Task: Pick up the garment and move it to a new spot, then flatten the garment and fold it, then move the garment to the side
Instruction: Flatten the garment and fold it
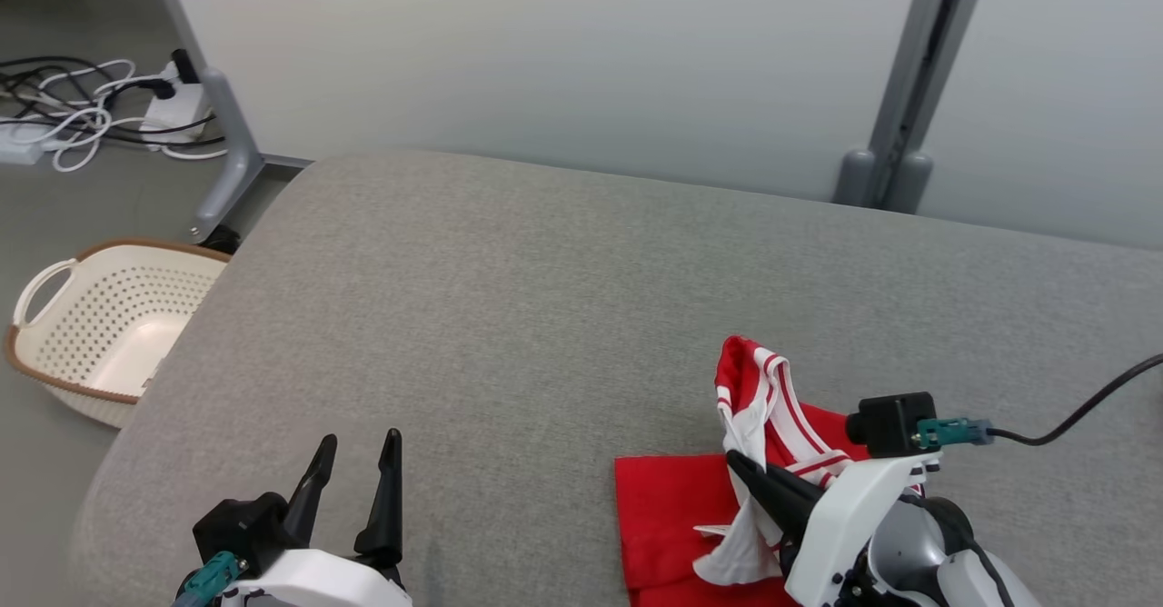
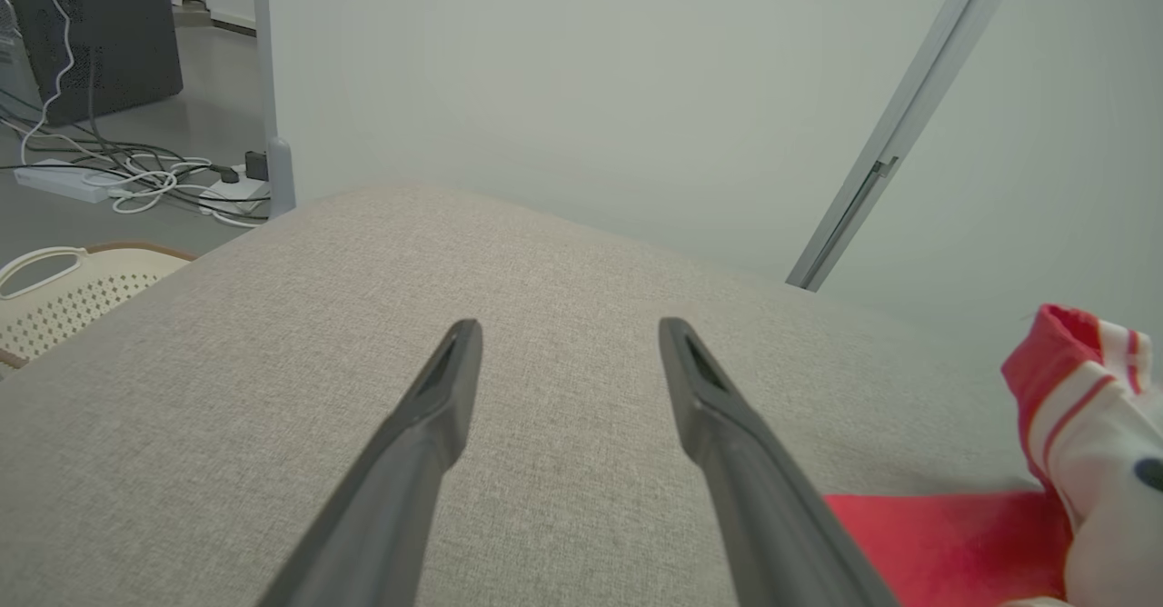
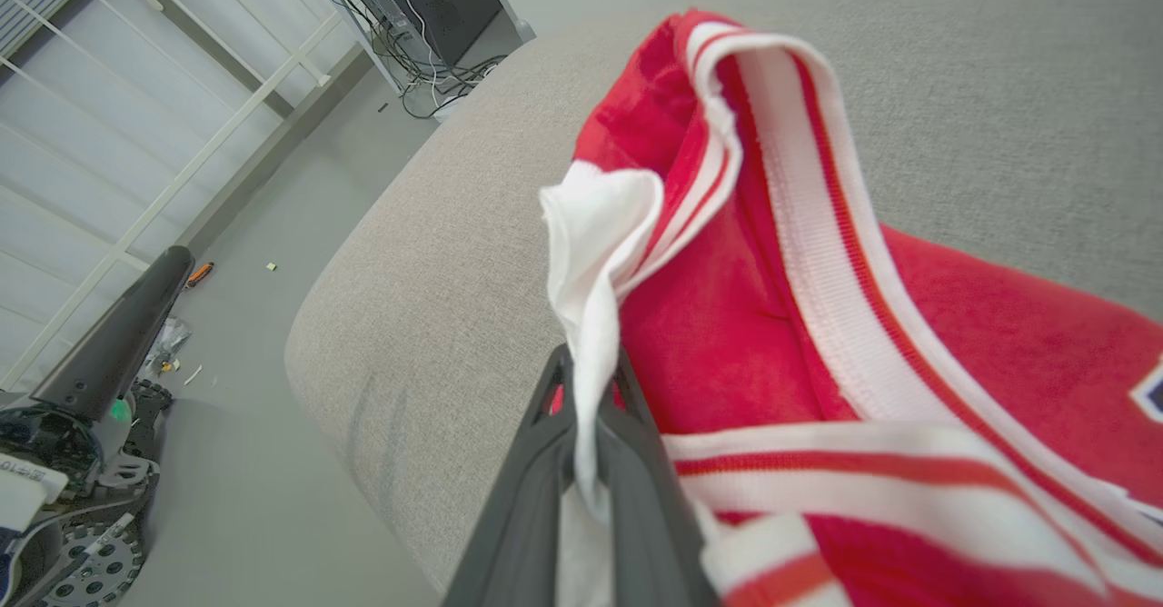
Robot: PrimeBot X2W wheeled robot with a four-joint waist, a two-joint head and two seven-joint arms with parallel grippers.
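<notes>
Pinching white trim (image 3: 591, 253) of soft, light garment (image 1: 672, 507), likely safest hold; right gripper (image 1: 740, 463) clenched lower right, left gripper (image 1: 360, 441) agape lower left.

Pale wall (image 1: 545, 53) behind; cables (image 1: 82, 116) litter grey floor (image 1: 91, 212).

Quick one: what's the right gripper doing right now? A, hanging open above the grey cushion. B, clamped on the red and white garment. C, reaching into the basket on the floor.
B: the right gripper has its two dark fingers shut on a white fold of the garment, as the right wrist view shows.
</notes>
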